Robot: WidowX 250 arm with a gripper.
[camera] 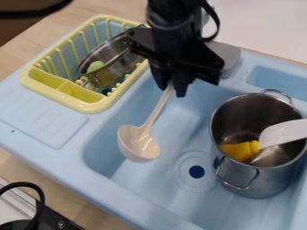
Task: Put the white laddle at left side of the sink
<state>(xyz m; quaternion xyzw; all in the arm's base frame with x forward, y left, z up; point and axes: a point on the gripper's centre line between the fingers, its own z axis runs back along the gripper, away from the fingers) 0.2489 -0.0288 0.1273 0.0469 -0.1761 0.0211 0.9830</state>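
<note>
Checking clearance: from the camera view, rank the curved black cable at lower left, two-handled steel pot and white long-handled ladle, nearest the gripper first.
1. White ladle, held in the gripper.
2. Steel pot, in the sink, image right.
3. Black cable, lower left.

I see the white ladle (pixel 138 143) tilted, handle up, bowl low, over the light-blue sink's (pixel 185 121) left part.

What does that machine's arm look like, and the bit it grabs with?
The arm is black and chunky, with a rounded upper part that widens into an angular body. A thin black cable loops beside it. Below are two short, blocky black fingers.
</note>
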